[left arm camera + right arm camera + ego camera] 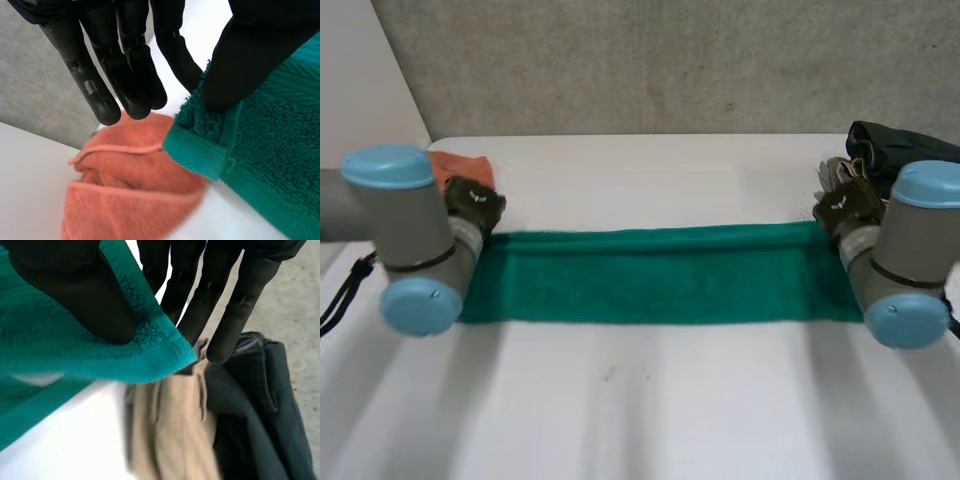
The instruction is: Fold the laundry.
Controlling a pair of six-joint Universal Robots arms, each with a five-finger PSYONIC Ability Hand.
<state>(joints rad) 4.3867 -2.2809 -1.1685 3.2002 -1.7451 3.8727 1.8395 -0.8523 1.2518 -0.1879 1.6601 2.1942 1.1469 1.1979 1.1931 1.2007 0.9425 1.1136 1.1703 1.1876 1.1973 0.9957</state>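
Green terry-cloth towel, folded into a long narrow strip, stretches with its far edge held up across the middle of a white table, running from one arm to the other. The robot's black left hand is at the towel's far left corner. Its thumb presses down on top of the corner while one finger reaches behind the edge, so the corner is pinched and raised a little. The other fingers are straight and apart from the cloth.

The black right hand is at the far right corner. Its thumb lies on top of the towel and its straight fingers are behind it, so this corner is also pinched and lifted off the table.

A crumpled orange cloth sits on the table just beyond the left corner, under the left hand's fingertips. Beyond the right corner lie a beige garment and, touching it, a dark bundled garment. A grey wall stands behind the table.
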